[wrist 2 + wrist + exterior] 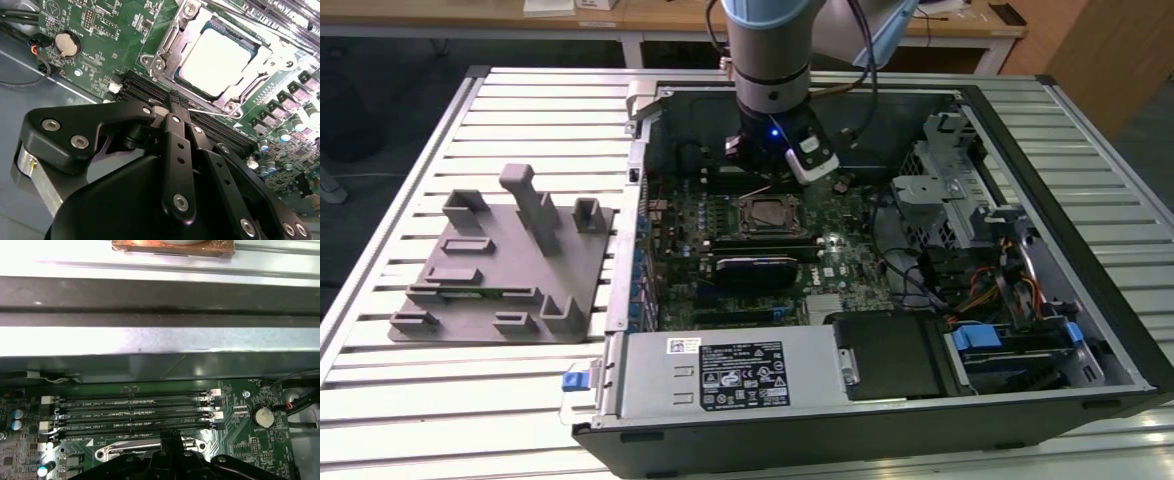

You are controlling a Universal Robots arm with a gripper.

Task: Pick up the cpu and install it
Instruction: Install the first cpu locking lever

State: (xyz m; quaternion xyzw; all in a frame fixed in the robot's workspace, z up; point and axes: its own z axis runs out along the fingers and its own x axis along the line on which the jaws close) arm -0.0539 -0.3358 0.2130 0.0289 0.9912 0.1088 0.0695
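Note:
The cpu (219,62), a flat square chip with a pale shiny top, lies in the motherboard socket inside its metal frame (165,37); the exterior view shows the cpu (765,213) at the middle of the board. My gripper (173,100) is shut with nothing between its black fingers. Its tip hovers just beside the socket, over the memory slots (135,412) and close to a thin wire lever (212,113). From the exterior view the gripper (767,180) hangs above the far edge of the socket. In the first wrist view the gripper (171,434) points at the slots.
The open computer case (1107,330) lies on a slatted table. A grey fixture plate with upright posts (500,260) stands at the exterior view's left. The power supply (720,375), a drive bay (894,355), cables (987,290) and a coin battery (67,44) surround the board.

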